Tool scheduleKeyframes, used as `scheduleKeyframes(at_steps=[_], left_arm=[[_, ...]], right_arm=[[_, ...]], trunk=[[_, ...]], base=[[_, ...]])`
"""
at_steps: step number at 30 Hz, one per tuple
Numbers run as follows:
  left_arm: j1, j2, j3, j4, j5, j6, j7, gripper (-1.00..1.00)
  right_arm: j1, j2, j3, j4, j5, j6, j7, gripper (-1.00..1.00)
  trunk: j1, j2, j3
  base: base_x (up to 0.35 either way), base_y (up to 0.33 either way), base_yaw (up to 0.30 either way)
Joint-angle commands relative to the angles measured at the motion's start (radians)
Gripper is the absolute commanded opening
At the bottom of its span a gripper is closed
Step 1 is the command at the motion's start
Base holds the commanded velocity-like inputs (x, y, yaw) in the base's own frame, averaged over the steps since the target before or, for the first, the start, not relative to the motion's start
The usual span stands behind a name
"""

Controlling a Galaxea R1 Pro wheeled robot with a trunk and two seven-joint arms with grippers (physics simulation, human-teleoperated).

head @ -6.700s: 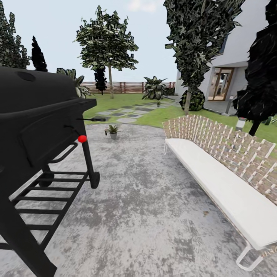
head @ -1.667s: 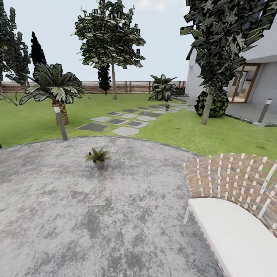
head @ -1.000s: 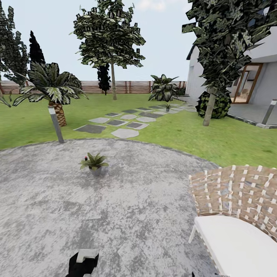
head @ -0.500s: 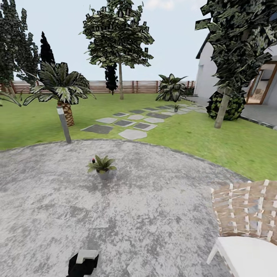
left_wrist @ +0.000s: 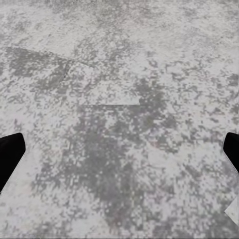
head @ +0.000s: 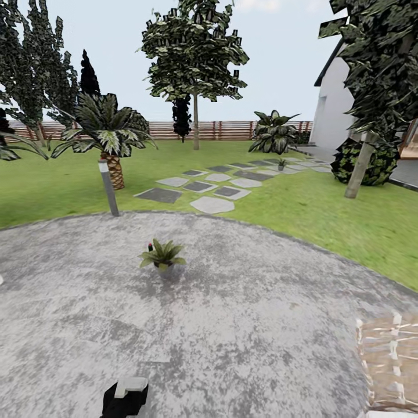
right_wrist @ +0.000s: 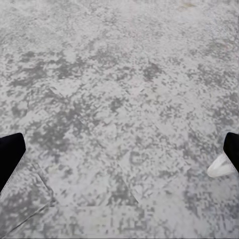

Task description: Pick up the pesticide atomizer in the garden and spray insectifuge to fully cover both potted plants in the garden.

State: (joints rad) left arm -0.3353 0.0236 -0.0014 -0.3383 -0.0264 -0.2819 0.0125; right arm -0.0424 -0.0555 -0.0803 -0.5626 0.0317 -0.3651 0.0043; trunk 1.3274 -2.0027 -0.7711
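Pesticide atomizer [head: 150,246] at frame centre-left beside potted plant [head: 163,255]; approach slowly, stop short of leaves, left tool [left_wrist: 119,149] spread wide, right tool [right_wrist: 119,149] likewise.

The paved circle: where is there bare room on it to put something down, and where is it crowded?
The paved circle is bare from the near potted plant across to the woven chair, and also between that plant and the lamp post at the lawn edge. It is tight only right beside the plant, where the pesticide atomizer stands, and at the chair corner.
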Motion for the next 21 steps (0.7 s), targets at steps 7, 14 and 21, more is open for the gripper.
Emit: scheduleKeyframes(at_steps=[7,14,21], left_arm=[[-0.001,-0.001,0.0,0.001,-0.002,-0.003,0.001,1.0],[-0.001,-0.001,0.0,0.012,0.0,-0.003,0.001,1.0],[-0.001,-0.001,-0.002,0.016,-0.001,-0.005,0.001,1.0]], right_arm=[[-0.001,0.0,-0.003,0.001,0.004,-0.003,0.002,1.0],[-0.001,0.002,-0.001,0.0,0.002,-0.004,0.001,1.0],[-0.001,0.002,-0.001,0.003,0.003,-0.003,0.0,1.0]], trunk=[[0.0,0.0,-0.001],[0.0,0.0,-0.001],[0.0,0.0,-0.001]], base=[[0.339,0.0,0.001],[0.339,0.0,0.0],[0.339,0.0,0.0]])
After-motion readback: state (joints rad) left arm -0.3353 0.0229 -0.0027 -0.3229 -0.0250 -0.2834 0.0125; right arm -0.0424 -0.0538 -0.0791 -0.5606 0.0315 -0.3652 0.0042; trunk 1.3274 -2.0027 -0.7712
